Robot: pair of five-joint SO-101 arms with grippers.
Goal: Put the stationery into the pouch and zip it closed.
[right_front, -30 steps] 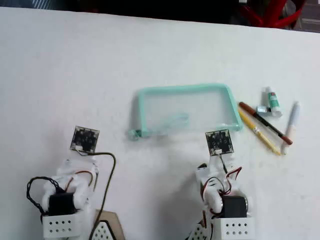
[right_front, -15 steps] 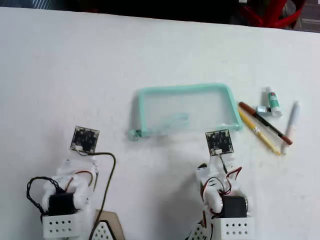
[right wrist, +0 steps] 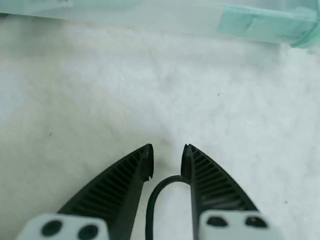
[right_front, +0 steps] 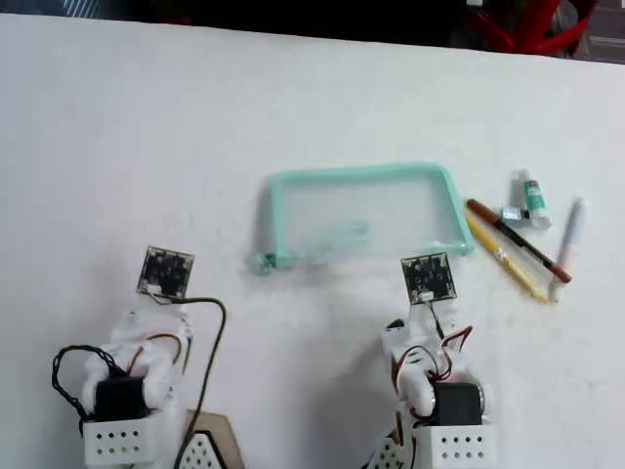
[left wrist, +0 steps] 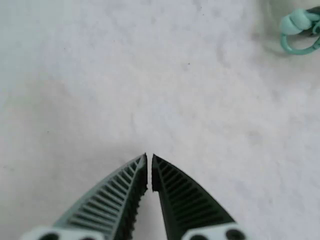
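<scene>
White table (right_front: 146, 127), seen from the high view. Both arms sit at the near edge: left arm (right_front: 125, 376), right arm (right_front: 437, 386).

Zip pouch (right_front: 366, 215): clear with mint-green trim, lying flat mid-table just beyond the right arm. Its long axis runs left-right. Its near edge also shows in the right wrist view (right wrist: 265, 22).

Left gripper (left wrist: 149, 159): pinched together to a hairline slit, nothing in it, over bare table. Right gripper (right wrist: 167, 150): tips slightly parted, nothing in it, just short of the pouch's near edge.

Stationery lies loose on the table off the pouch's right end, none of it inside.
- Brown pen (right_front: 518, 240): diagonal, from by the pouch's right end toward near-right.
- Yellow pencil (right_front: 506, 259): parallel with the brown pen, just beside it on the near side.
- White pen (right_front: 567, 249): farthest right, running roughly far-to-near, slightly tilted.
- Small green-and-white tube (right_front: 532, 195): beyond the pens, running roughly far-to-near.

Zipper pull (right_front: 260, 261): mint loop at the pouch's near-left corner, also in the left wrist view (left wrist: 297, 35).
</scene>
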